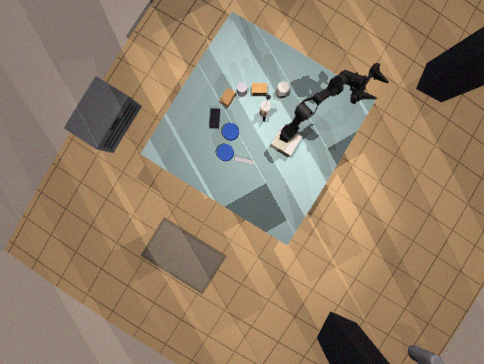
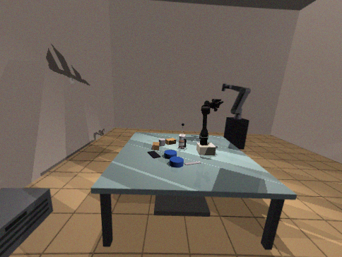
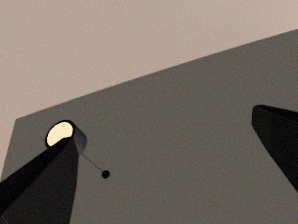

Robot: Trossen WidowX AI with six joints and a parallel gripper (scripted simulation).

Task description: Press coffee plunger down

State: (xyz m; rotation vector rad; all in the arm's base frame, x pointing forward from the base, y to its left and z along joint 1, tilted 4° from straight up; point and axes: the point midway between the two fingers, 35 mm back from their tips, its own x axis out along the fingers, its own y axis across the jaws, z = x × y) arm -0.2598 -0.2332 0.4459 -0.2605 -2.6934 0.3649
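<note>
Well, the coffee press (image 2: 181,140) stands upright on the worktop (image 2: 148,173), its thin plunger rod (image 2: 182,128) sticking high out of the lid, far below the claw (image 2: 216,103) and off to the side of it. That claw is spread wide with nothing between its fingers, raised high on the upright arm (image 2: 204,123) and pointing away from the press, out past the worktop's edge. Beside the press sit an orange block (image 2: 170,141) and a pale cup (image 2: 162,142), with two blue discs (image 2: 173,157) nearer the front. On the wrist view, wall and ceiling show between the dark fingertips, with a bright round shape and a thin rod with a black ball by the left one.
</note>
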